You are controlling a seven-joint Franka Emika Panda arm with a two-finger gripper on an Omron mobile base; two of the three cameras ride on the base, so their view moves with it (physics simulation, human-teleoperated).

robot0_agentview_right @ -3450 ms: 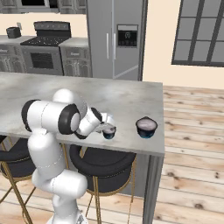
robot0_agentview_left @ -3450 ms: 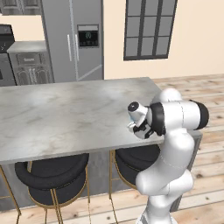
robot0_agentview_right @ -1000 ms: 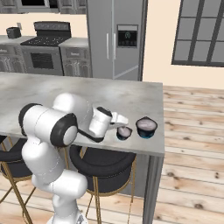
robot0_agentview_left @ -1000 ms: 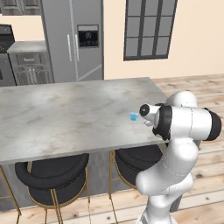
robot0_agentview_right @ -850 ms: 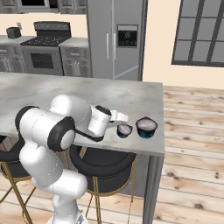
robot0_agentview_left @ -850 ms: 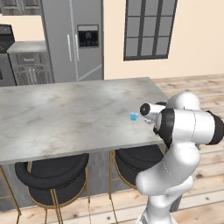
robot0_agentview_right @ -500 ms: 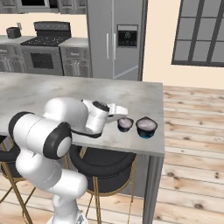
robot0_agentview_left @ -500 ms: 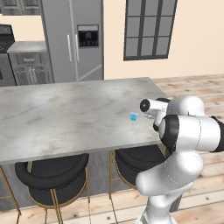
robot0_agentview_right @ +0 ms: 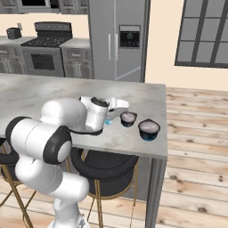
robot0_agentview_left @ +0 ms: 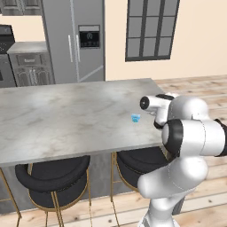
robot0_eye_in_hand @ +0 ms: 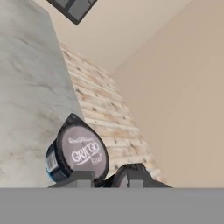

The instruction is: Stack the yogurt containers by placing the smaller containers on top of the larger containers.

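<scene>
Grey marble counter [robot0_agentview_left: 66,119]: tiny light-blue translucent cup [robot0_agentview_left: 135,118] near right edge; squat dark pale-topped cups [robot0_agentview_right: 128,118] beside. Gripper [robot0_eye_in_hand: 106,176] over one; grasp unclear.

A tiny light-blue cup [robot0_agentview_left: 135,118] stood on the grey marble tabletop [robot0_agentview_left: 66,119], right of the frame's centre. The white arm [robot0_agentview_left: 186,137] rose from the lower right, its wrist near the cup. Two dark stools [robot0_agentview_left: 53,175] sat below; a refrigerator [robot0_agentview_left: 73,40] filled the upper left.
</scene>
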